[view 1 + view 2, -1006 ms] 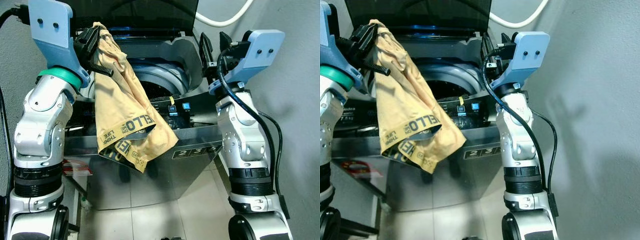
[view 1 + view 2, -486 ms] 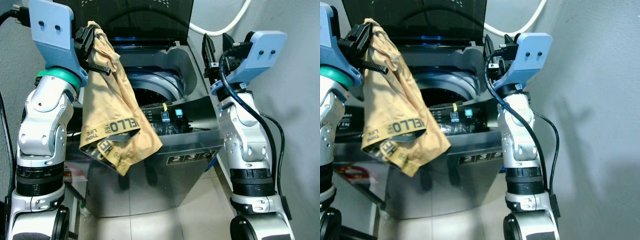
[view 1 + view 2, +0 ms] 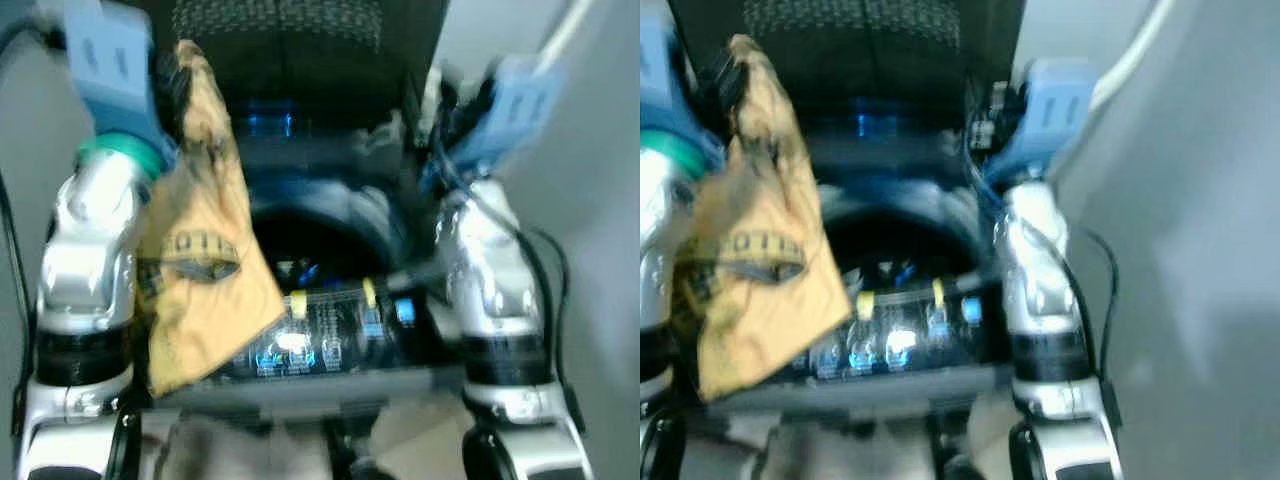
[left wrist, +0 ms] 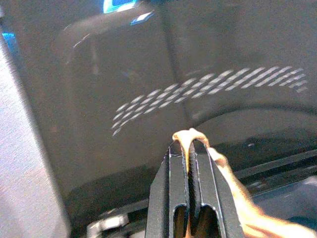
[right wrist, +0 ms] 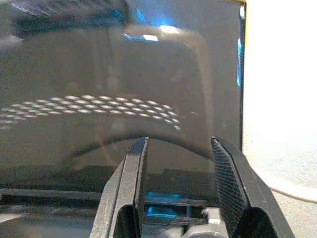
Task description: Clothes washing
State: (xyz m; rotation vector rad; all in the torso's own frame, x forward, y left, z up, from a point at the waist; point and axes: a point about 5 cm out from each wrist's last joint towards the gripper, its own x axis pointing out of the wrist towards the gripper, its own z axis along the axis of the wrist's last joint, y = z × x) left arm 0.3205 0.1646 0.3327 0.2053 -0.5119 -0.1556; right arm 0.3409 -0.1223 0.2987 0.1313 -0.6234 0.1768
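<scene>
The head views are pretty blurry, but the main stuff is readable. The left gripper [image 4: 188, 148] is raised up in front of the washing machine's [image 3: 330, 340] dark raised lid [image 4: 208, 64], fingers pinched tight on a yellow cloth [image 3: 205, 260]. In the left wrist view a little fold of the fabric pokes out between the fingertips. The rest of the cloth hangs down from that gripper, draped beside the left arm and over the front left edge of the machine, with dark printed lettering across it. The drum opening [image 3: 310, 235] sits below and off to the right of the hanging cloth. The right gripper [image 5: 181, 153] is up near the lid too, fingers spread apart with nothing between them.
</scene>
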